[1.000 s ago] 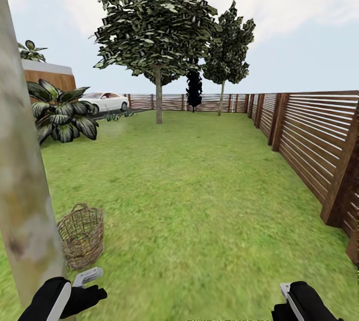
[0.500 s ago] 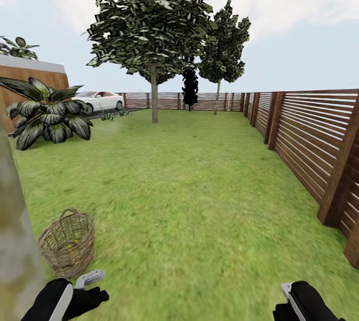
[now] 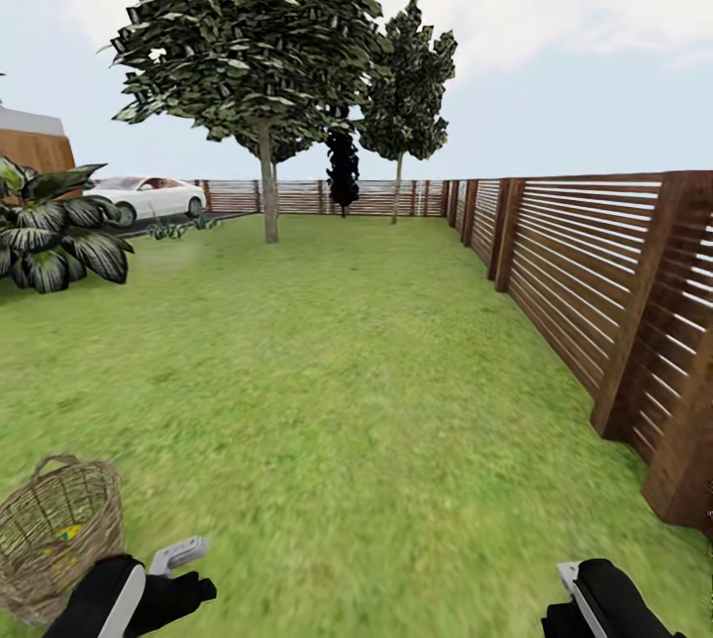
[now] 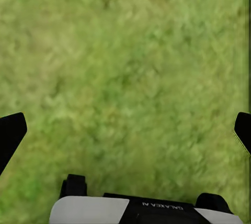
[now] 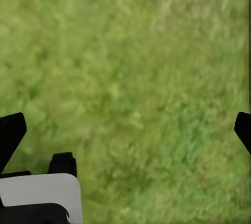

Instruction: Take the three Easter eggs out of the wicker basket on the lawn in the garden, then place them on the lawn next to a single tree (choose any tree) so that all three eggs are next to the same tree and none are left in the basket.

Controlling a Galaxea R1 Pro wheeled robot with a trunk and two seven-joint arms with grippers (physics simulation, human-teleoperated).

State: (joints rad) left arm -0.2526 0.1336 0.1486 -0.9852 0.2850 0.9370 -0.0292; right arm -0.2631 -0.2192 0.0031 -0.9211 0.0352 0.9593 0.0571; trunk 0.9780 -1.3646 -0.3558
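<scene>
The wicker basket (image 3: 50, 531) stands on the lawn (image 3: 337, 400) at the lower left of the head view, just ahead of my left arm. A yellow Easter egg (image 3: 67, 531) glints through its weave; I cannot tell how many eggs lie inside. A tree (image 3: 267, 192) with a slim bare trunk and dark crown stands far off, with a second tree (image 3: 397, 187) behind it. My left gripper (image 4: 128, 127) hangs open over bare grass, and so does my right gripper (image 5: 128, 127). Nothing is between the fingers of either one.
A brown slatted fence (image 3: 594, 291) runs along the right side and across the back. A spiky striped plant (image 3: 54, 237) grows at the left, with a white car (image 3: 149, 194) beyond it. A dark columnar tree (image 3: 343, 172) stands by the back fence.
The view has swung to the right: the thick near trunk at the left edge has slid out of the picture and the basket now sits at the lower left corner. Both arms hold their pose.
</scene>
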